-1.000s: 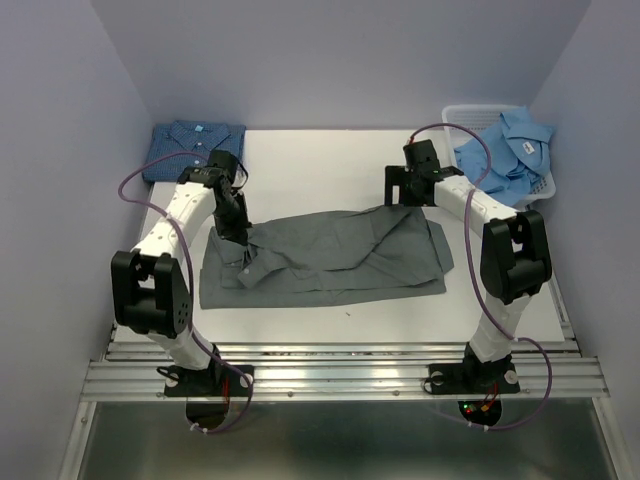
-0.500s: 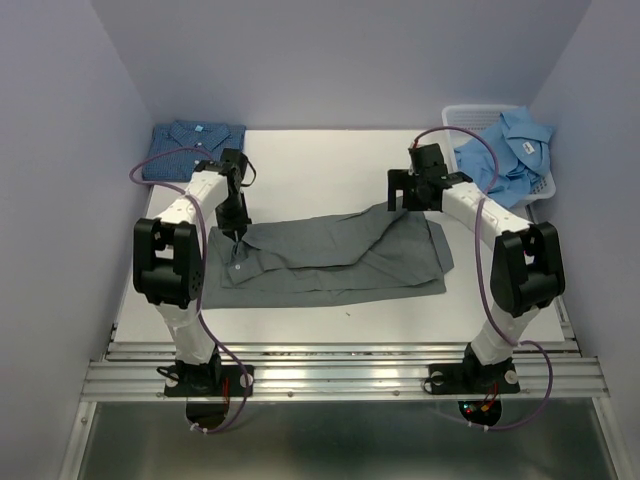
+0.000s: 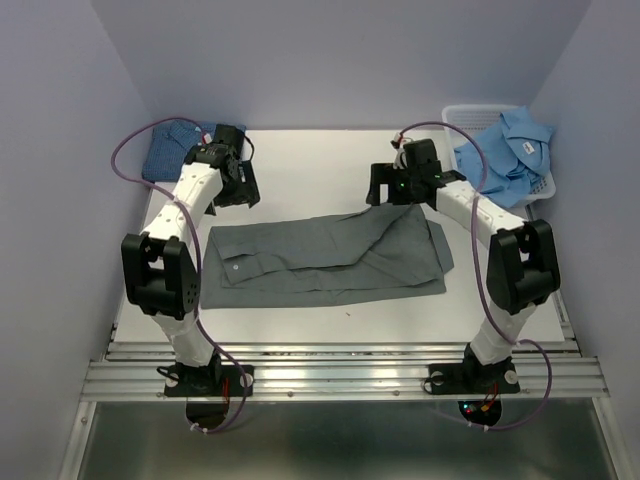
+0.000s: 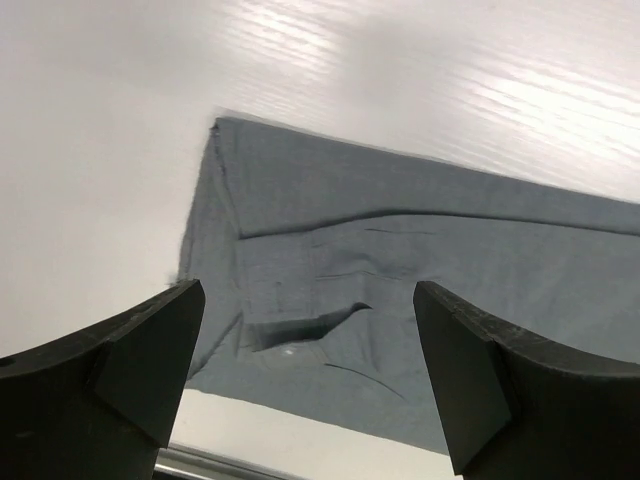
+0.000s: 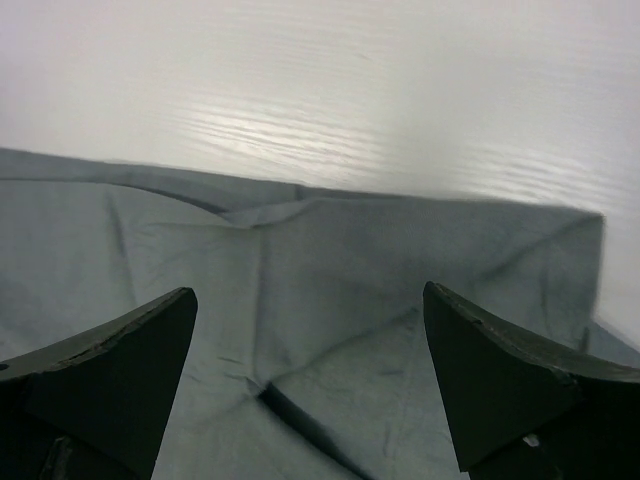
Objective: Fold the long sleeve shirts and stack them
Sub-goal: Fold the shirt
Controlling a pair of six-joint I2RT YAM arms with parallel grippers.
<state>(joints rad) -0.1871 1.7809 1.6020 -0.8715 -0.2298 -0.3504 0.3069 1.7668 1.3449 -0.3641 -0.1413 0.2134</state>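
A plain grey long sleeve shirt (image 3: 330, 255) lies folded into a long band across the middle of the table (image 3: 320, 165). My left gripper (image 3: 238, 186) hovers open just beyond the shirt's left end, nothing between its fingers. In the left wrist view the grey shirt (image 4: 400, 270) shows below the open left gripper (image 4: 310, 370). My right gripper (image 3: 384, 186) is open above the shirt's far right edge. The right wrist view looks down past the open right gripper (image 5: 310, 385) onto creased grey shirt (image 5: 300, 290). A dark blue patterned shirt (image 3: 163, 152) lies folded at the back left.
A white mesh basket (image 3: 465, 113) at the back right holds a crumpled light blue shirt (image 3: 505, 150). Purple walls close in the left, right and back. A metal rail (image 3: 340, 375) runs along the near edge, with both arm bases on it.
My left gripper opened, let go of the grey shirt's left part and drew back toward the far left. The cloth settled flat. The right gripper shifted slightly left.
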